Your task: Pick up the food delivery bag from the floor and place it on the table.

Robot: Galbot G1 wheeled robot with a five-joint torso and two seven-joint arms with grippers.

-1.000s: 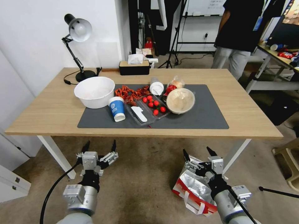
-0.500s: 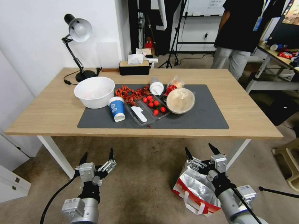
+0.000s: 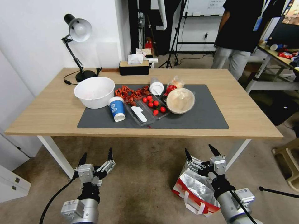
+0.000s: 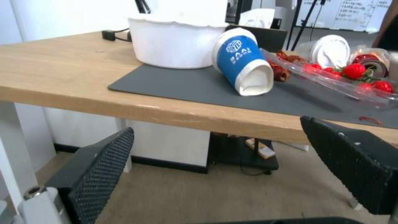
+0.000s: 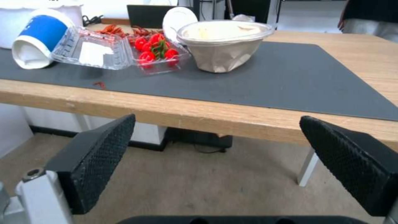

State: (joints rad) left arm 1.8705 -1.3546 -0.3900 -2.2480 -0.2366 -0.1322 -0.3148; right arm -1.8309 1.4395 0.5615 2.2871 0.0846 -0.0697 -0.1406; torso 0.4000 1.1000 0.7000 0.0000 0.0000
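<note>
Both tools hang below the near edge of the table [image 3: 46, 121] with their fingers spread wide and nothing held: the left tool [image 3: 96, 155] over bare floor [image 3: 143, 174], the right tool [image 3: 200, 152] just above the food delivery bag [image 3: 193, 189]. That bag stands on the floor by the table's right front leg, its foil-lined mouth open upward and its white strap handles hanging at the front.
</note>
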